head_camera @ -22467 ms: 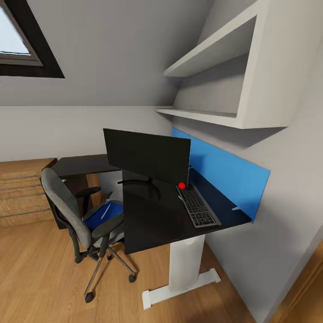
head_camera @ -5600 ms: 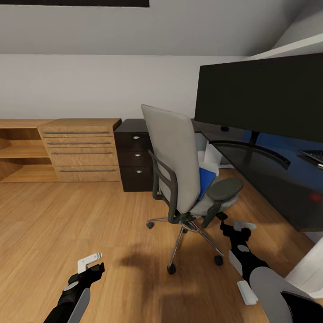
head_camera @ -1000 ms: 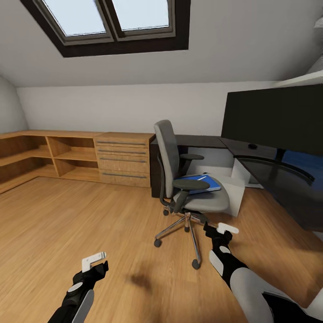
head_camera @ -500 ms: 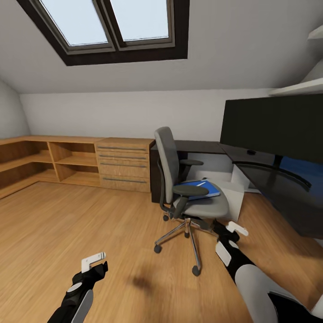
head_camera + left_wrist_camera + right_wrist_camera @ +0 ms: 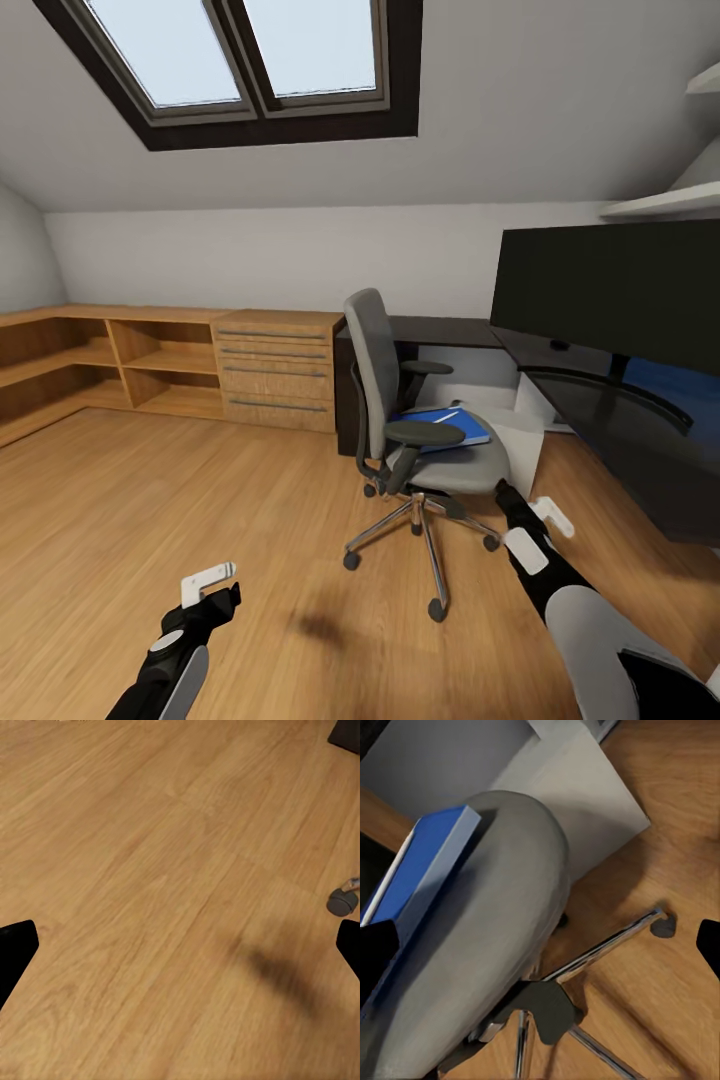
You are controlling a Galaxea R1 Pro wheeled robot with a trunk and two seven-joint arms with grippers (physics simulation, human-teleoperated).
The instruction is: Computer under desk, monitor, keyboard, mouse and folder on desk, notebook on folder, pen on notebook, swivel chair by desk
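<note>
1. The right gripper (image 5: pixel 535 512) hangs low just beside the front edge of the swivel chair (image 5: pixel 420 430) seat. Its fingers (image 5: pixel 553 514) are spread, with nothing between them.
2. In the right wrist view the two dark fingertips (image 5: pixel 376 945) sit at opposite edges of the picture, well apart. Between them lie the grey seat (image 5: pixel 487 945) and the chrome star base (image 5: pixel 585 967).
3. A blue folder (image 5: pixel 445 425) lies flat on the chair seat, ahead of the right fingers and above them. A thin white pen (image 5: pixel 446 415) rests on top of it. Whether a separate notebook lies in that blue stack, I cannot tell.
4. Beyond the chair from the right fingers stands the computer (image 5: pixel 515 440), a light grey box on the floor, by the far end of the desk (image 5: pixel 620 440).
5. The monitor (image 5: pixel 610 290) stands on the black desk top, up and to the outside of the right fingers. A small dark thing (image 5: pixel 558 345) lies on the desk below the screen; what it is I cannot tell.
6. The left gripper (image 5: pixel 208 585) hovers over bare wooden floor (image 5: pixel 150 500), well apart from the chair. Its fingers (image 5: pixel 207 577) are spread and hold nothing.
7. In the left wrist view the black fingertips (image 5: pixel 15 949) stand wide apart, wood floor between them, and a chair castor (image 5: pixel 341 900) sits just beside one tip.
8. Far ahead of the left fingers, a light-wood drawer chest (image 5: pixel 275 370) and open shelves (image 5: pixel 100 365) line the wall under a skylight (image 5: pixel 260 50).
</note>
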